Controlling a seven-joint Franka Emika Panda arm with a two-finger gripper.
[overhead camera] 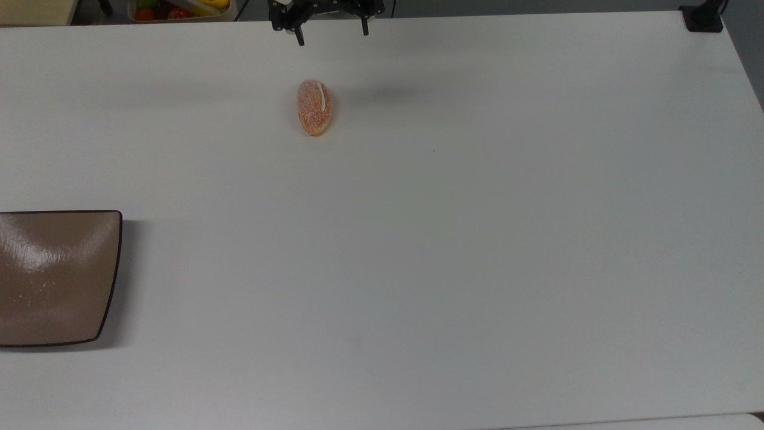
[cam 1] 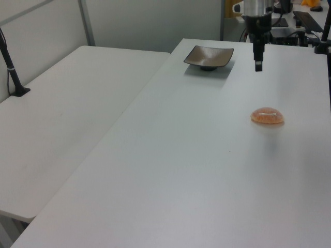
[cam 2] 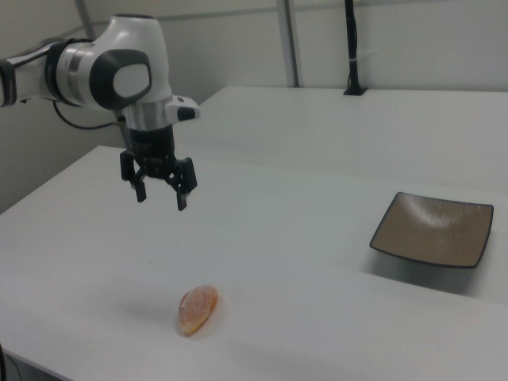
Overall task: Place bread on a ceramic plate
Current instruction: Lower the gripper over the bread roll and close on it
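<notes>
White table (overhead camera: 477,269): bread (overhead camera: 314,107), ceramic plate (overhead camera: 54,278) well apart.

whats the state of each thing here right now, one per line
bread: lying flat on the table, white stripe up, not held
plate: upright on the table, nothing on it, far from the bread
tool: open, holding nothing, in the air above the table, apart from the bread
table: carries the bread and the plate
</notes>
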